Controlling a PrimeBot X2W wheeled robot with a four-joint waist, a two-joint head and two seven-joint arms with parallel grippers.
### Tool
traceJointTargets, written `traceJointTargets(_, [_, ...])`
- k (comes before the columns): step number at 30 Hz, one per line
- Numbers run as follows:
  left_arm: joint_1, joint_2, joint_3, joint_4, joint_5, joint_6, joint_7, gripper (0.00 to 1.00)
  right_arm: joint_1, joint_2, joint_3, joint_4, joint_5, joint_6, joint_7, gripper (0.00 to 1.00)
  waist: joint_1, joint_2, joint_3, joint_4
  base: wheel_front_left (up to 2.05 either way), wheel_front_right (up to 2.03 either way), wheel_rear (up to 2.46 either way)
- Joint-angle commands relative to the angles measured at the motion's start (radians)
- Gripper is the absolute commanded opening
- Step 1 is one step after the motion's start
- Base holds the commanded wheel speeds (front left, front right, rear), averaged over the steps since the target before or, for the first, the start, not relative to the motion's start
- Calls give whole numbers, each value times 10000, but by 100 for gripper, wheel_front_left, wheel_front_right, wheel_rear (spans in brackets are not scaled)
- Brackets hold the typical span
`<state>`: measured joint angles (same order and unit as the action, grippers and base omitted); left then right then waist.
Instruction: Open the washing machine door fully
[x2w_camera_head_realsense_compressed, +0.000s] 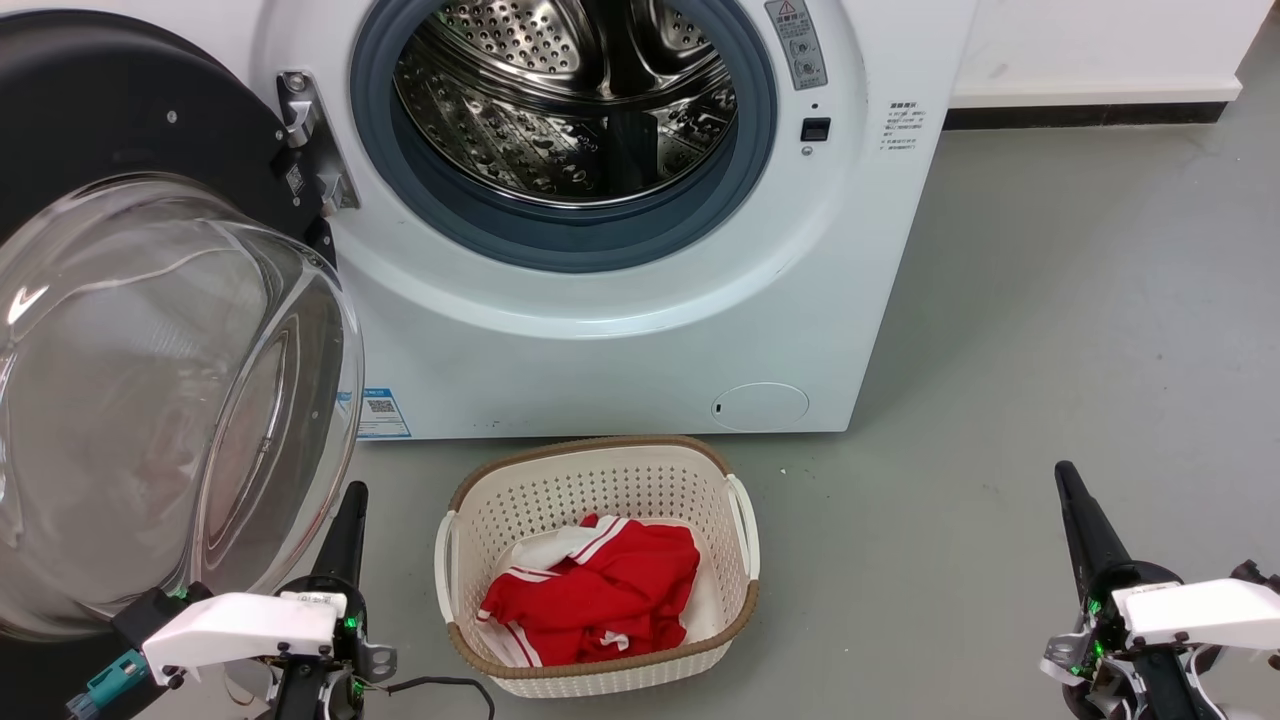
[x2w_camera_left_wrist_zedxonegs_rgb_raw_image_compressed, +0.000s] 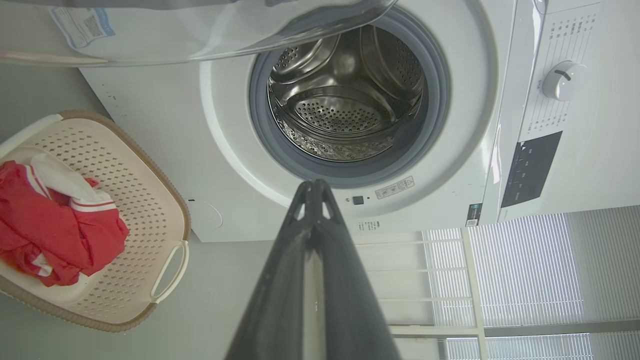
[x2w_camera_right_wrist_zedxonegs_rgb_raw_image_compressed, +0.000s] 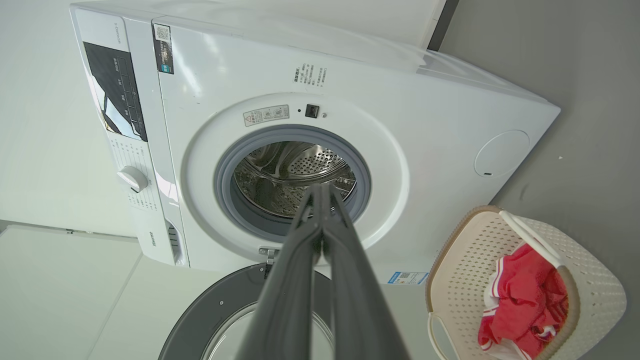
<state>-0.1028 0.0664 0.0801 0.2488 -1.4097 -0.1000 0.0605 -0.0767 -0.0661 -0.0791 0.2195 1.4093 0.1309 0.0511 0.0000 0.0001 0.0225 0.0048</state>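
Head view, washing machine door (x2w_camera_head_realsense_compressed: 150, 400) swung wide, just beside left fingers (x2w_camera_head_realsense_compressed: 345, 530), both pairs clenched, empty.

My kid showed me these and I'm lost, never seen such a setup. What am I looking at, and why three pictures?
A wheeled two-armed robot faces a washing machine. One picture comes from its head; the other two from cameras on each wrist, looking along that arm's dark fingers. The left pincer and right pincer are both shut and hold nothing. The washing machine door is swung open, its glass bowl bulging out. On the floor stands a laundry basket with red and white clothing.
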Motion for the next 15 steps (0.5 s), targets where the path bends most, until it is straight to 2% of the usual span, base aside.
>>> traceJointTargets(1, [-97,-1,69,-68,-164,-75,64,0,-182,-44,-21,-6,198,-2,31,0,0,-1,-6,-2,0,0,0])
traceJointTargets(15, [-95,-93,222,-59,-1186,-224,337,0,-298,-20,-88,141,1281,-3,293,0,0,-1,-100,-25,0,0,0])
